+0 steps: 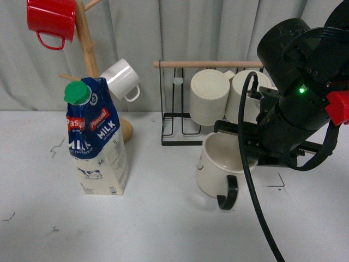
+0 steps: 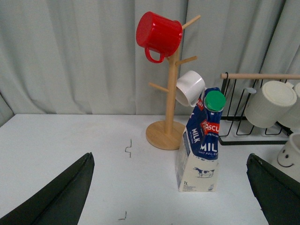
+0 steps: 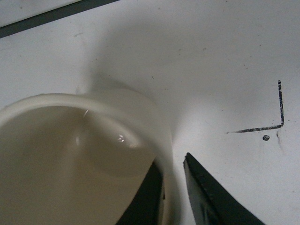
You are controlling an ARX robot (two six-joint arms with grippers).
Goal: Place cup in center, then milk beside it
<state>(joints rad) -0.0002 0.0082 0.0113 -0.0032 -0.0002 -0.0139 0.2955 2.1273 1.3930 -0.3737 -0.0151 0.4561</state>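
The cup [image 1: 217, 168], a large cream mug with a black handle, sits right of the table's middle, tilted a little toward me. My right gripper [image 1: 242, 155] is slightly open astride its rim. In the right wrist view one finger is inside the cup [image 3: 84, 159] and the other finger [image 3: 206, 192] is outside its wall. The cup's smiley face shows at the edge of the left wrist view [image 2: 291, 152]. The milk [image 1: 95, 136] stands upright at the left, also in the left wrist view [image 2: 200, 143]. My left gripper [image 2: 171, 197] is open and empty, well back from the carton.
A wooden mug tree [image 1: 87, 49] holds a red mug [image 1: 52, 19] and a small white mug [image 1: 121, 79] behind the milk. A black wire rack [image 1: 180, 117] with two cream ribbed mugs [image 1: 210, 95] stands behind the cup. Black corner marks [image 3: 267, 122] are on the white table.
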